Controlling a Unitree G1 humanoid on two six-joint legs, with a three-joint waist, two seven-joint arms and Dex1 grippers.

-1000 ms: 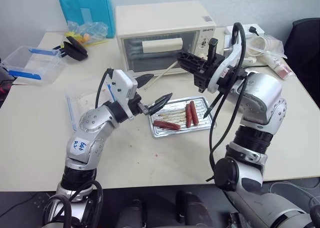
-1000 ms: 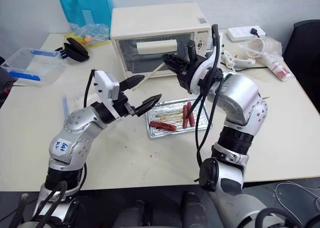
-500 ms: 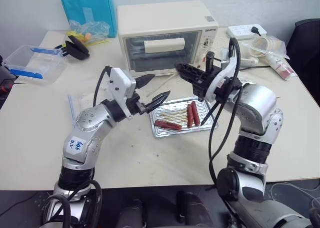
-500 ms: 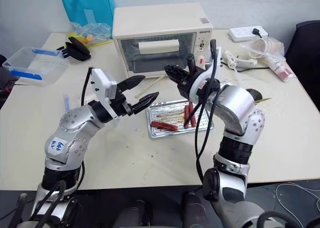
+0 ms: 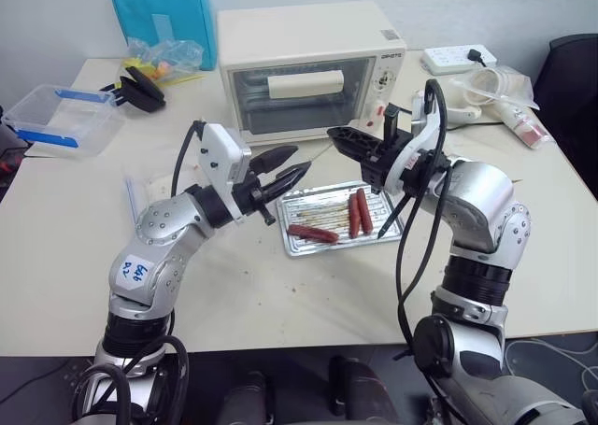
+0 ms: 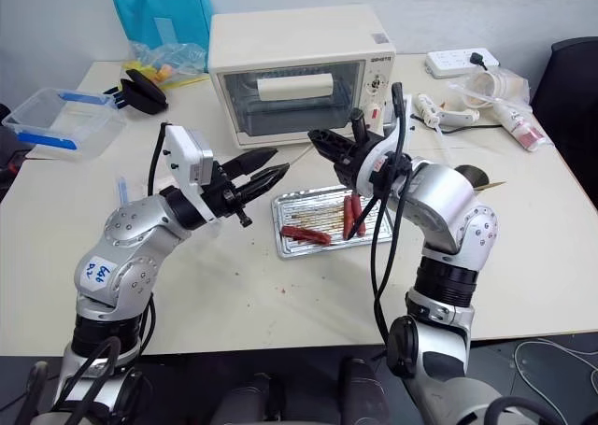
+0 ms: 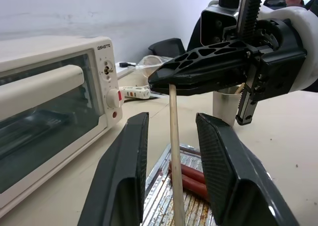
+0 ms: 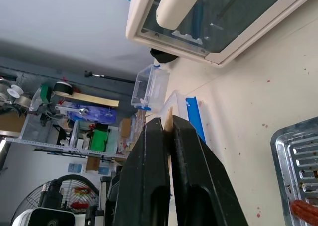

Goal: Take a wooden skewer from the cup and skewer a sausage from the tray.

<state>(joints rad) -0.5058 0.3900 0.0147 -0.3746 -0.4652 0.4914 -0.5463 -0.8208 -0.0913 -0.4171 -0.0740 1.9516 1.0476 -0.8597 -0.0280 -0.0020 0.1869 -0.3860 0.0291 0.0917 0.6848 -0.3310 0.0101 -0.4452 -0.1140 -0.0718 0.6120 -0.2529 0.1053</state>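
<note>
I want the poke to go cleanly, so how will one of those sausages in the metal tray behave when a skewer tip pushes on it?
The sausage looks smooth and round, so it would probably roll or slide rather than take the point. The tray is ribbed and shiny with brown residue, possibly greasy, so likely little grip. It seems small and light, so the raised rim may be what stops it.

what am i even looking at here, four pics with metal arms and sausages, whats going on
It's a two-armed robot. Two pictures come from cameras on its head, two from cameras on its wrists. On the table lie a silver tray with three sausages, a white oven, a power strip and clear boxes. The right gripper is shut on a wooden skewer. The left gripper has its fingers either side of that stick, not touching it.
</note>
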